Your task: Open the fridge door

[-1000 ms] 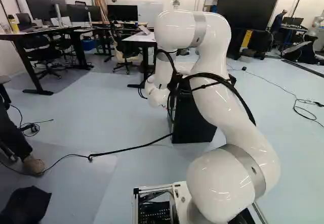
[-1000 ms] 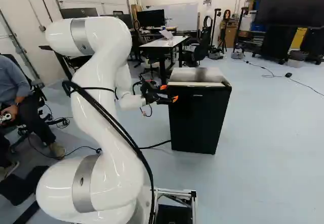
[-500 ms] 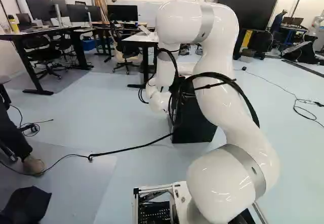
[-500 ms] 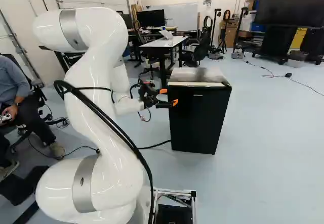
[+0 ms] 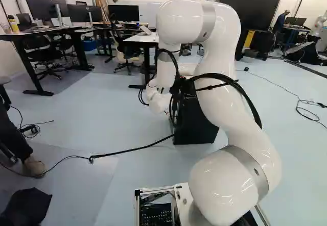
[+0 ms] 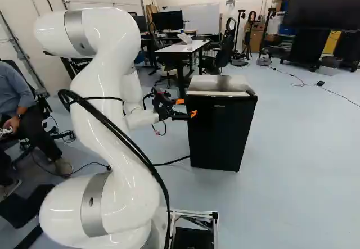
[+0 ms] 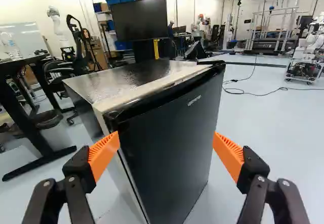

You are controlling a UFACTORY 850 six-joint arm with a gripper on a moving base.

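While fingers point(image 6: 193, 114) gape, pale lettering point(image 7: 194, 100) marks the fridge door point(image 7: 167, 148).

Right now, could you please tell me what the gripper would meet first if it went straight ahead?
Most likely the black fridge door, seen ahead between the fingers of the open gripper, though depth is unclear.

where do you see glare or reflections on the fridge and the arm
Wrist view: the fridge top shines, with a dark patch that looks like a reflection, above a dark fridge door; right base view: a similar dark patch on the top; left base view: small bright highlights on the arm.
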